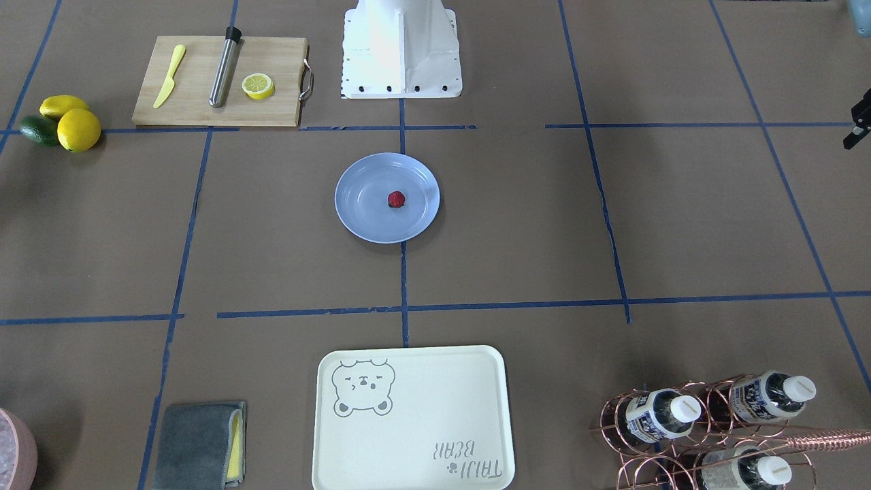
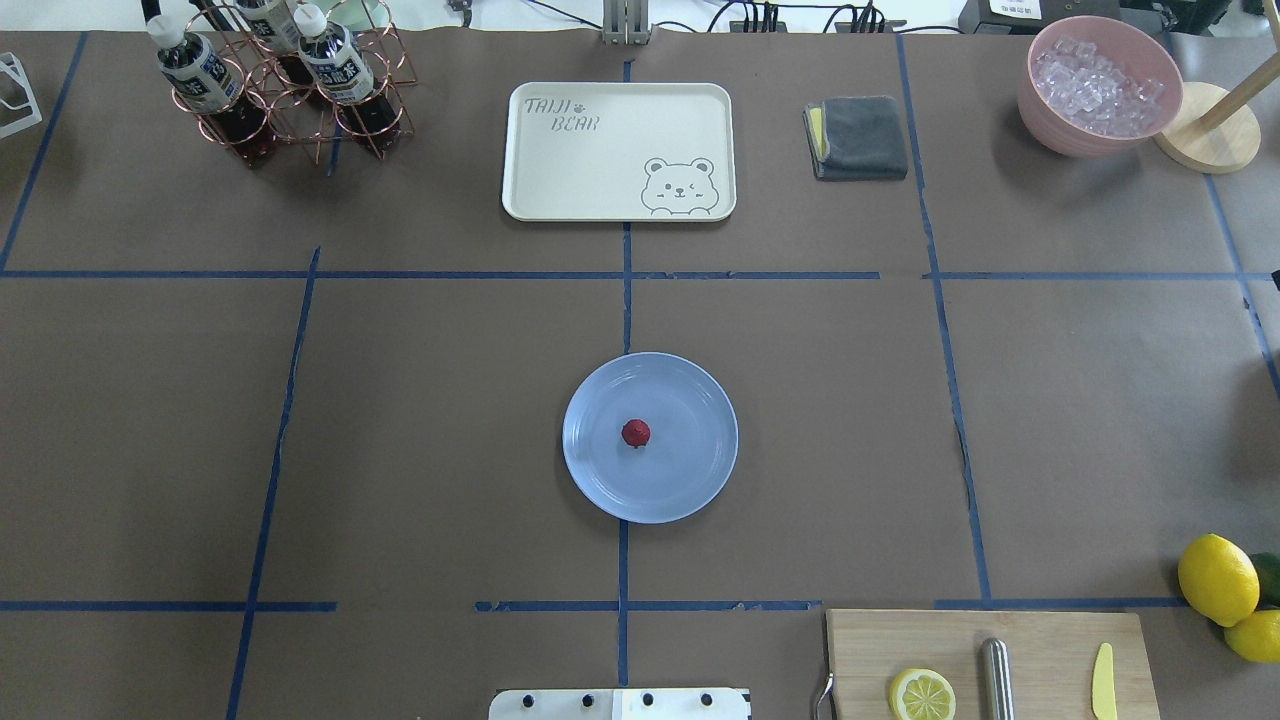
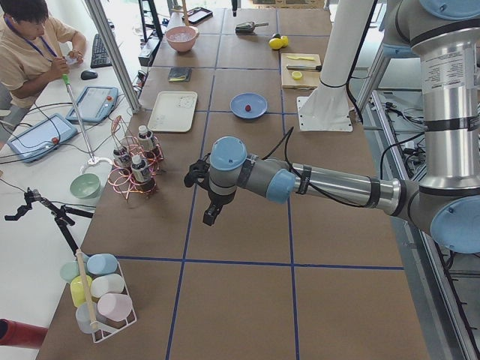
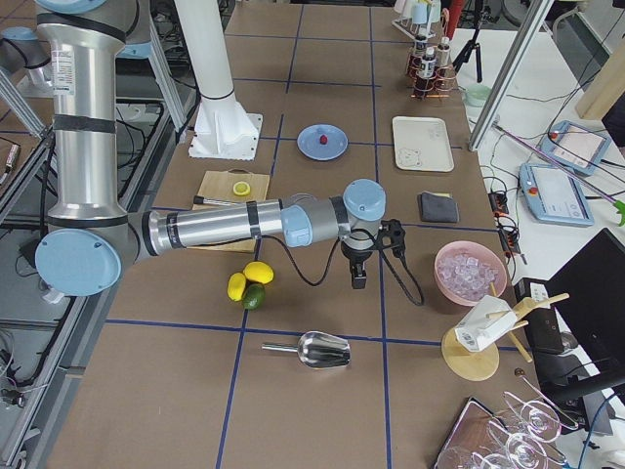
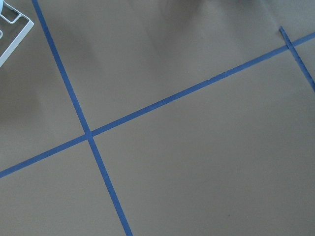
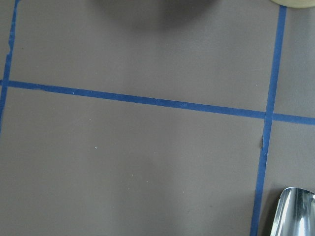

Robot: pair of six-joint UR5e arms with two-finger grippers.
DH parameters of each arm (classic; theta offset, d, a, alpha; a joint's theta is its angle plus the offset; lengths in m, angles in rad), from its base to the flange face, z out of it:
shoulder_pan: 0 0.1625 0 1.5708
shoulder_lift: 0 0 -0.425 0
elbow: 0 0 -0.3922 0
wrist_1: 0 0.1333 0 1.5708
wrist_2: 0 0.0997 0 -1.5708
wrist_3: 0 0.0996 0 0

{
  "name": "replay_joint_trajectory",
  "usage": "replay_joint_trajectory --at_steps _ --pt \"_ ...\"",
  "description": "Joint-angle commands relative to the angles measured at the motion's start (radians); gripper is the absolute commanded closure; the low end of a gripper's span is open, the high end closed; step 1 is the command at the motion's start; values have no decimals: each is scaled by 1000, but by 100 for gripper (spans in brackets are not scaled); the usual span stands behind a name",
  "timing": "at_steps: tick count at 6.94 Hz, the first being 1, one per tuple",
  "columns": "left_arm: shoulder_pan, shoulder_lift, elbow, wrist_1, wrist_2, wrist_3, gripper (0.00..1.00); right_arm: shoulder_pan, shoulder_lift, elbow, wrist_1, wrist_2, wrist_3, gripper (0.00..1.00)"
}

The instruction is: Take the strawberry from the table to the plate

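The strawberry (image 1: 396,199) (image 2: 635,433), small and dark red, lies near the middle of the pale blue plate (image 1: 357,211) (image 2: 600,480). The plate sits at the centre of the brown table (image 2: 400,450). No gripper is near it. In the exterior left view my left gripper (image 3: 212,217) hangs over bare table near the bottle rack, far from the plate. A black part of it (image 1: 859,122) shows at the right edge of the front view. My right gripper (image 4: 359,278) hovers over the table beside the ice bowl. I cannot tell whether either is open or shut. Both wrist views show mostly paper and tape.
A cutting board (image 1: 197,102) holds a yellow knife, a steel rod and a lemon half. Lemons and an avocado (image 1: 61,122) lie beside it. Also on the table are a bear-print tray (image 1: 412,435), a bottle rack (image 1: 708,422), a grey cloth (image 1: 201,446), an ice bowl (image 2: 1100,85) and a metal scoop (image 4: 312,349). A person (image 3: 30,52) sits beyond the table.
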Motion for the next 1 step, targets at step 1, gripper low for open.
replay_joint_trajectory --at_steps 1 --pt "0 0 -1 1 0 0 0 0 0 -1 0 0 0 0"
